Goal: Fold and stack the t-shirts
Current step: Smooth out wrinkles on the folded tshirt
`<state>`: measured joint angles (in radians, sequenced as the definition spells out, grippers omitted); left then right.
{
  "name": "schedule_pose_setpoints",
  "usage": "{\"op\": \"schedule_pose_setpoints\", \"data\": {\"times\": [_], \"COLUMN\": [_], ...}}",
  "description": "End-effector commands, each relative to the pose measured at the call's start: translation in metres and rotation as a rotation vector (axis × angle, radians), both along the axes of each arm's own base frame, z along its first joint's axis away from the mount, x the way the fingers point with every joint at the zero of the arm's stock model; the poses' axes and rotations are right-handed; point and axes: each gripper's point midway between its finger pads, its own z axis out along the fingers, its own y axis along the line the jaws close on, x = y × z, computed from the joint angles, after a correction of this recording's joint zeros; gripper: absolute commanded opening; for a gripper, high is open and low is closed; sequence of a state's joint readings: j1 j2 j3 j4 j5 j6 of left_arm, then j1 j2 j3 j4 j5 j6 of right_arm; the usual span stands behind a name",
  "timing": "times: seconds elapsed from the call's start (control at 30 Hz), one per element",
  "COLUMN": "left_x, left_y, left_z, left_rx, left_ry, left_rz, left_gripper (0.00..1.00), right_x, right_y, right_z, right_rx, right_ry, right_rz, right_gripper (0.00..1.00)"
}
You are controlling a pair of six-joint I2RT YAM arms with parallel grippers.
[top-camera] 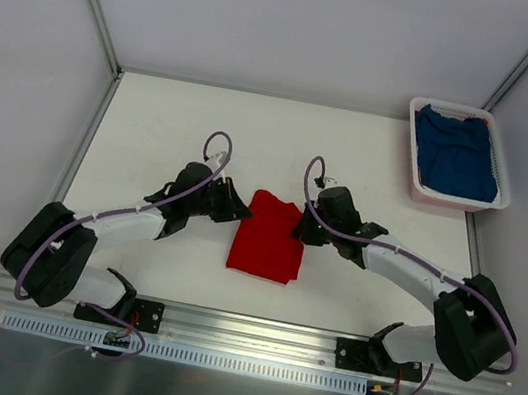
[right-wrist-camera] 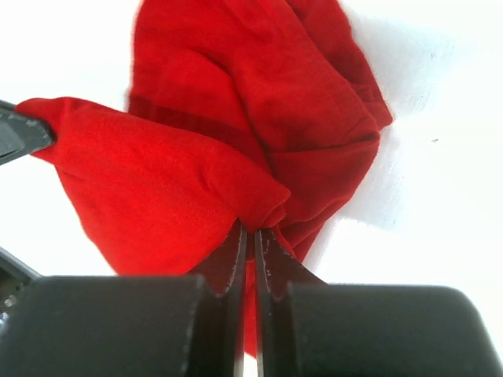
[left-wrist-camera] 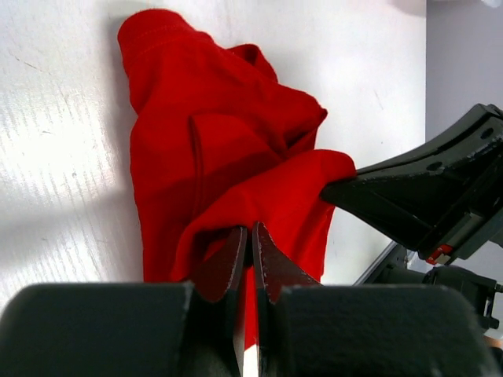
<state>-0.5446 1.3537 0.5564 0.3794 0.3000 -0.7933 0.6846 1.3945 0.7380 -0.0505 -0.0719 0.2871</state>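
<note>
A bright red t-shirt (top-camera: 267, 239) lies folded at the table's middle, near the front edge. My left gripper (top-camera: 241, 204) is shut on the shirt's far left corner, red cloth (left-wrist-camera: 236, 173) pinched between its jaws (left-wrist-camera: 250, 236). On the far right corner my right gripper (top-camera: 304, 219) is shut, with a fold of the same shirt (right-wrist-camera: 236, 133) caught at its fingertips (right-wrist-camera: 250, 236). The edge between both grips is lifted off the table. A deep blue t-shirt (top-camera: 459, 154) lies crumpled in the basket at the back right.
The white slatted basket (top-camera: 415, 172) stands at the table's back right corner. Metal frame posts rise along both sides of the white table (top-camera: 164, 130). My right gripper's black finger (left-wrist-camera: 409, 196) shows at the right of the left wrist view.
</note>
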Motion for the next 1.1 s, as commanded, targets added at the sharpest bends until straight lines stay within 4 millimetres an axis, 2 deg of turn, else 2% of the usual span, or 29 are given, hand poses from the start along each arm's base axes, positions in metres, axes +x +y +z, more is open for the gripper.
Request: {"op": "schedule_pose_setpoints", "data": {"times": [0.0,0.17,0.23,0.37,0.57,0.73,1.07], "left_x": [0.001,0.004,0.008,0.020,0.034,0.044,0.051], "left_y": [0.001,0.001,0.001,-0.007,-0.015,-0.020,-0.020], "left_z": [0.025,0.055,0.063,0.080,0.091,0.091,0.116], "left_rx": [-0.004,-0.012,-0.006,-0.004,-0.002,0.012,0.017], "left_ry": [-0.068,-0.126,-0.146,-0.176,-0.197,-0.205,-0.263], "left_rz": [0.012,0.021,0.020,0.010,0.004,-0.002,0.005], "left_gripper": [0.00,0.00,0.00,0.00,0.00,0.00,0.00], "right_x": [0.002,-0.001,0.006,0.013,0.026,0.035,0.043], "right_y": [0.000,-0.003,-0.009,-0.007,-0.005,-0.006,-0.016], "right_z": [0.030,0.055,0.062,0.075,0.093,0.099,0.119], "right_rx": [0.025,0.036,0.012,-0.001,-0.011,-0.030,-0.037], "right_ry": [-0.079,-0.126,-0.160,-0.193,-0.243,-0.261,-0.315], "right_rz": [-0.012,-0.011,-0.036,-0.027,-0.028,-0.036,-0.063], "right_gripper": [0.00,0.00,0.00,0.00,0.00,0.00,0.00]}}
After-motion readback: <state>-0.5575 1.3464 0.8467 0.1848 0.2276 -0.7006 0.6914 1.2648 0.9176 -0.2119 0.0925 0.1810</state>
